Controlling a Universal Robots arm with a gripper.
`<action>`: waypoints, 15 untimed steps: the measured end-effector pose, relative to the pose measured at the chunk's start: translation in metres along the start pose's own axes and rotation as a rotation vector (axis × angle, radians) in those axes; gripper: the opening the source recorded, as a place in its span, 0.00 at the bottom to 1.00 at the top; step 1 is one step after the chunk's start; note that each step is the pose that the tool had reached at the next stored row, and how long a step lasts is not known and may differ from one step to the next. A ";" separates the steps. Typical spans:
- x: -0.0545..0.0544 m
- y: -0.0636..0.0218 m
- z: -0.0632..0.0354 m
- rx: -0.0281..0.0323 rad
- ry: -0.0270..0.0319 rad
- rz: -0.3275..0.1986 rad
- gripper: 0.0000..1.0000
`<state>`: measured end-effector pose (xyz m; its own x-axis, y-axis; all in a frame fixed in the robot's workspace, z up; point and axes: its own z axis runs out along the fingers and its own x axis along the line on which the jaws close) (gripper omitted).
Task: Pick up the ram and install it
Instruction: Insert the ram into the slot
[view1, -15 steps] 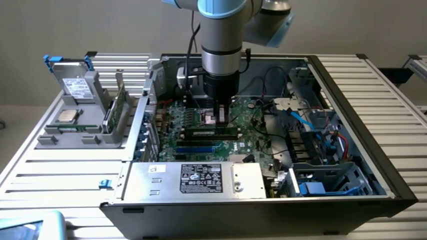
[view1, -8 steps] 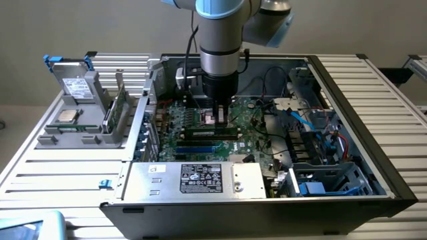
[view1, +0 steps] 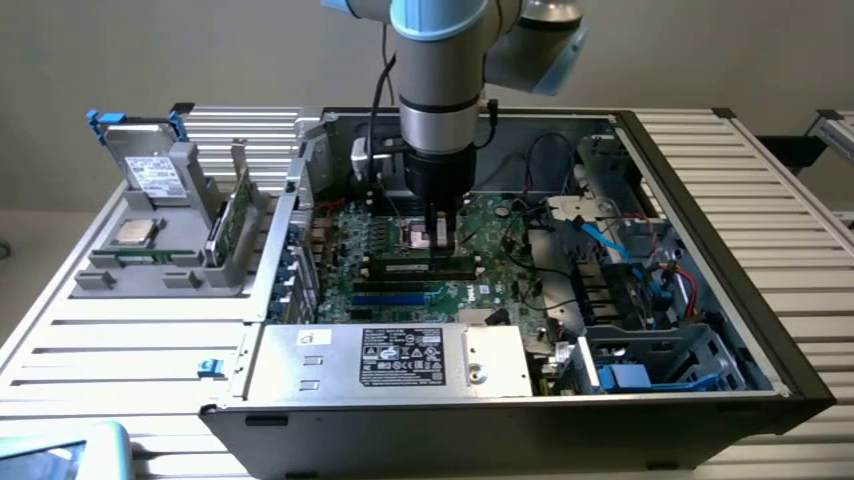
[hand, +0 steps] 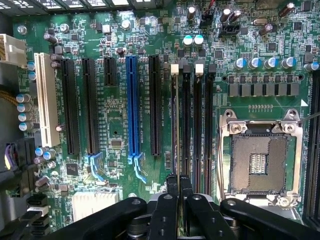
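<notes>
Noted nearest: gripper pinched narrow on the ram. Ram upright, edge-on, lined along one of four memory slots, the one farthest from the processor socket. Depth of seating not determinable. Farther from the socket: long blue slot, then white slot.

Exterior view angled down from afar — wrist view close over shared motherboard

Single arm posed vertically, wrist pointing straight down. End effector at its lower tip, its two black fingers parallel and drawn almost together.
</notes>
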<state>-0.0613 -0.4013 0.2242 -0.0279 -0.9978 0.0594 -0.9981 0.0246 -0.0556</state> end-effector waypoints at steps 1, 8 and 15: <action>0.000 0.0000 0.0002 0.0001 0.0000 0.000 0.13; 0.000 -0.0001 -0.0025 0.0003 -0.0002 0.000 0.22; 0.002 -0.0063 -0.0269 -0.0010 0.0000 0.000 0.22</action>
<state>-0.0564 -0.4014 0.2515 -0.0279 -0.9978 0.0595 -0.9982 0.0247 -0.0546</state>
